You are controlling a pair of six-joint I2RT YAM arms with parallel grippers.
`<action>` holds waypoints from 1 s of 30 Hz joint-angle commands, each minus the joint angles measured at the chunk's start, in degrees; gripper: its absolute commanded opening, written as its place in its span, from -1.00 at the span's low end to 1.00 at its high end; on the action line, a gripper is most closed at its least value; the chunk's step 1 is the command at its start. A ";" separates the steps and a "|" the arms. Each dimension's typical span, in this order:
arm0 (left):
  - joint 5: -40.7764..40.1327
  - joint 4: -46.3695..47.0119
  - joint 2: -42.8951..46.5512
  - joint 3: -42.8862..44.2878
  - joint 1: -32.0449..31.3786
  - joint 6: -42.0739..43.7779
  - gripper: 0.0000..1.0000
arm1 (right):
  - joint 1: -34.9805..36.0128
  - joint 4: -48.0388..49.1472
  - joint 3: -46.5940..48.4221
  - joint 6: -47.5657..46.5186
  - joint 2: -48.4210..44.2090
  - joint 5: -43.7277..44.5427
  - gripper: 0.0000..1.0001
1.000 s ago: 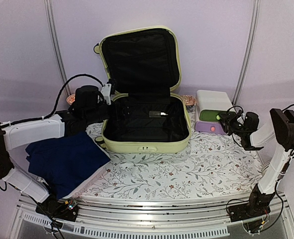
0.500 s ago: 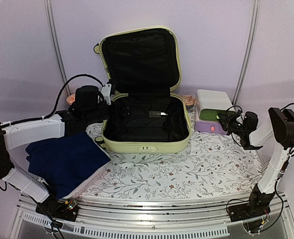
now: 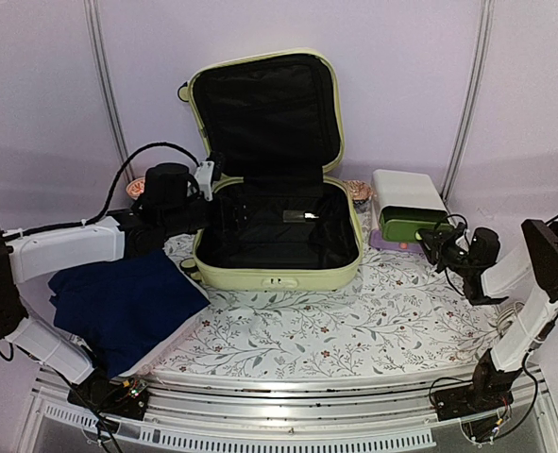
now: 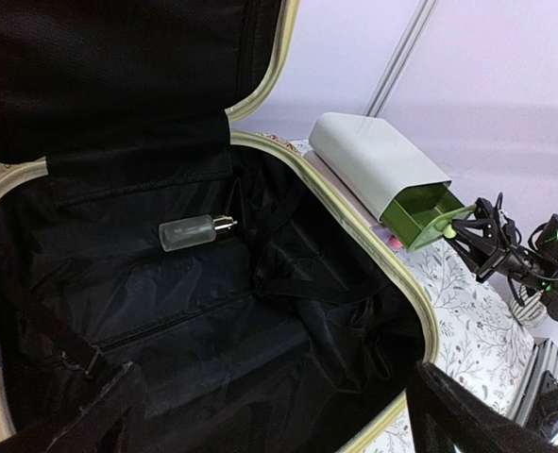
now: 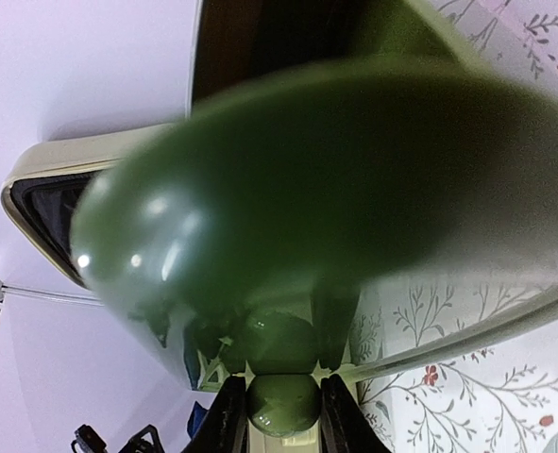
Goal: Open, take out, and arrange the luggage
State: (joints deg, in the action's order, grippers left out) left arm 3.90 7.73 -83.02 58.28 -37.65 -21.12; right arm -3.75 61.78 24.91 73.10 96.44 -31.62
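One bottle [image 4: 195, 230] left inside: we see the luggage [image 3: 277, 276] open at the back middle, blue cloth [image 3: 123, 302] out beside it | left gripper [image 4: 277, 382] wide open, empty, at its rim | right gripper [image 3: 431, 238] pinching the green drawer's knob [image 5: 283, 401]

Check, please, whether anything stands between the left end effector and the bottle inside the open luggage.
Nothing visible does: the left end effector is open at the luggage rim, and the frosted bottle lies uncovered on the lining.
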 commanded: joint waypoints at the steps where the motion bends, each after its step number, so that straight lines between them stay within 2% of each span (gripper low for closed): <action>1: 1.00 -0.22 -0.47 0.62 0.51 -0.85 0.97 | 0.36 1.77 -3.58 0.53 -4.47 0.32 -0.49; 4: 1.32 0.00 -0.86 0.35 0.59 -1.34 0.97 | 0.34 0.67 -4.62 -0.24 -6.03 0.63 -0.36; 9: 0.40 0.27 -1.48 0.05 0.56 -1.72 0.97 | 0.34 -0.36 -4.96 -0.83 -7.34 0.58 0.15; 13: -3.22 0.03 -2.93 0.01 0.77 -2.10 0.97 | 0.37 -2.88 -6.40 -1.63 -10.39 1.26 0.31; 17: -3.04 -0.50 -6.86 2.88 1.00 -1.60 0.97 | 0.33 -8.17 -7.99 -4.11 -15.22 1.46 0.39; 20: -0.44 -1.55 -10.94 7.02 1.00 5.19 0.89 | 0.34 -15.49 -9.00 -7.00 -20.77 2.05 0.45; 25: 6.93 -6.41 -18.29 15.08 1.08 23.59 0.88 | 0.34 -32.78 -8.96 -15.84 -33.95 4.57 0.49; 30: 4.53 -11.75 -27.74 25.45 1.14 41.12 0.74 | 0.34 -46.48 -7.18 -23.18 -45.46 8.67 0.49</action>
State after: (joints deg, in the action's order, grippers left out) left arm 8.56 1.30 -105.06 77.30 -37.08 1.26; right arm -3.53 30.33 16.03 58.50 57.41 -27.20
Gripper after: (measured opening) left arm 0.887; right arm 0.746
